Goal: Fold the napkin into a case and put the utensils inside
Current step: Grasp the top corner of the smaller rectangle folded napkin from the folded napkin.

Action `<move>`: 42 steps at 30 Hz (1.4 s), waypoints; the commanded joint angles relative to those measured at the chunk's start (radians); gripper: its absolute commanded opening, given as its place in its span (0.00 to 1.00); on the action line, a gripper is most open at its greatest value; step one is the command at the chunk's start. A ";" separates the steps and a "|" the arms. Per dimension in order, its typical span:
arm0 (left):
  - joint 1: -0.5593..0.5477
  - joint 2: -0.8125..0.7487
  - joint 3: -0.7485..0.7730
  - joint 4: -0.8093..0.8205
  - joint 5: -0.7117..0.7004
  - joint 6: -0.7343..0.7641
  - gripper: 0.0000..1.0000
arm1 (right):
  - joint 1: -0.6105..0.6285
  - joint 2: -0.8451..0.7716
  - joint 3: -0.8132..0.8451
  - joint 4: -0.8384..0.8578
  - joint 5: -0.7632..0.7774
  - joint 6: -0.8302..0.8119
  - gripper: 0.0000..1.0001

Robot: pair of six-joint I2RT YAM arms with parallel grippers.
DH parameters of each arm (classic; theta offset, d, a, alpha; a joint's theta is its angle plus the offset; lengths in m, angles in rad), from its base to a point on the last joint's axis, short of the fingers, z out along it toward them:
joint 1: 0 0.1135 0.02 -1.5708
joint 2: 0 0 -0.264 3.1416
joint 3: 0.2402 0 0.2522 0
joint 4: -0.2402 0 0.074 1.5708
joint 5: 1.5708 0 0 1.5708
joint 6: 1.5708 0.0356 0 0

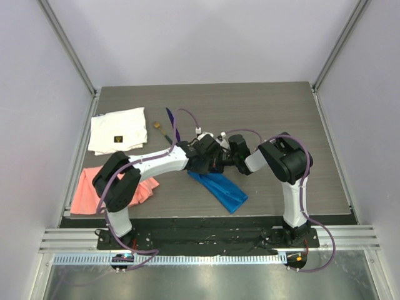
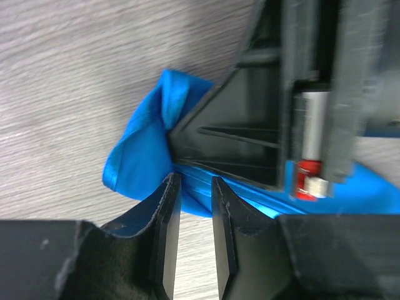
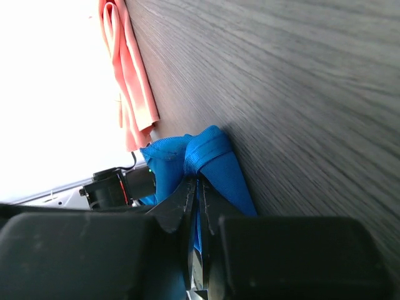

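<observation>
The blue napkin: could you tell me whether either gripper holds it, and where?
The right gripper pinches the napkin at a bunched fold near one end. The left gripper sits at its edge; whether it grips cannot be told.

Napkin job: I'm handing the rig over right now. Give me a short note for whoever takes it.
Left gripper: nearly closed, with a fold of the napkin between its tips.
Right gripper: shut on the same end of the napkin.
Napkin: bunched into a narrow strip on the near middle of the table.
Purple utensil and green-handled utensil: on the table beyond the arms, beside the white cloth, not in the napkin.
Done: folding under way.
Left: finish the fold, then put both utensils inside.
</observation>
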 commanded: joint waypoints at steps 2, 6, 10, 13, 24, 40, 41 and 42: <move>-0.011 0.008 0.037 -0.073 -0.101 -0.012 0.30 | -0.002 -0.003 -0.013 0.021 0.030 -0.007 0.11; -0.014 0.010 0.048 -0.074 -0.126 -0.006 0.29 | 0.000 0.004 -0.010 0.031 0.029 0.001 0.11; -0.022 0.000 0.046 -0.071 -0.141 0.003 0.29 | -0.002 0.009 -0.005 0.032 0.025 0.003 0.11; -0.025 -0.007 0.042 -0.069 -0.152 0.002 0.31 | -0.002 0.010 -0.004 0.034 0.024 0.003 0.11; -0.026 0.036 0.054 -0.074 -0.140 0.012 0.31 | 0.001 0.007 -0.010 0.043 0.019 0.013 0.11; 0.023 0.025 -0.024 0.085 -0.052 -0.011 0.00 | 0.034 0.098 -0.008 0.123 0.019 0.063 0.13; 0.024 0.031 -0.023 0.084 -0.054 0.000 0.00 | 0.035 0.107 -0.002 0.124 0.012 0.062 0.13; 0.026 0.034 -0.018 0.081 -0.069 0.009 0.00 | 0.035 0.107 0.001 0.126 0.006 0.061 0.13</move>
